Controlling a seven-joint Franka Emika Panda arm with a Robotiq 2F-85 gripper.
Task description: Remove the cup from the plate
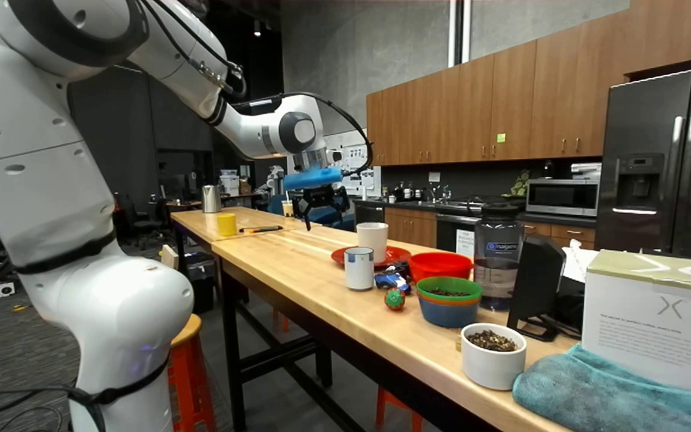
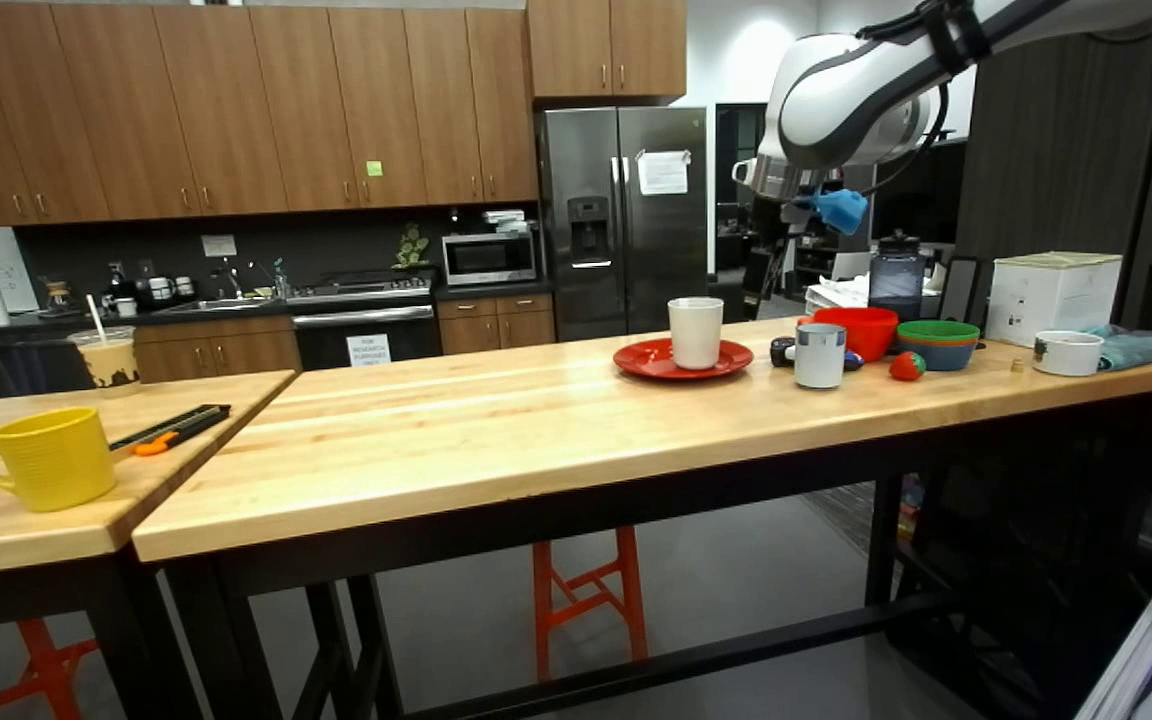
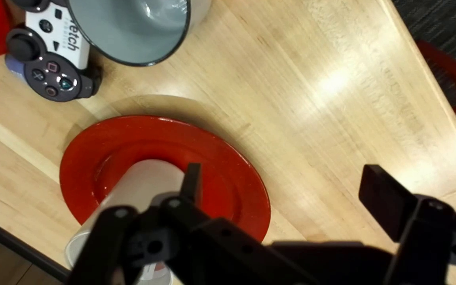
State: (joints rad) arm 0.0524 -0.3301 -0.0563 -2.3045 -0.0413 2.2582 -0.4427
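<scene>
The plain white cup stands upright on the red plate. The cup and plate show in both exterior views. My gripper is open and empty, above the table and higher than the cup. It also shows dark in an exterior view. In the wrist view the open jaws have bare wood and part of the plate between them. The cup lies to the left of the left finger in that view, partly hidden by it.
A grey-lined white cup and a game controller are close to the plate. A red bowl, stacked bowls, a toy strawberry and a bottle stand beyond. A yellow mug is on the adjoining table.
</scene>
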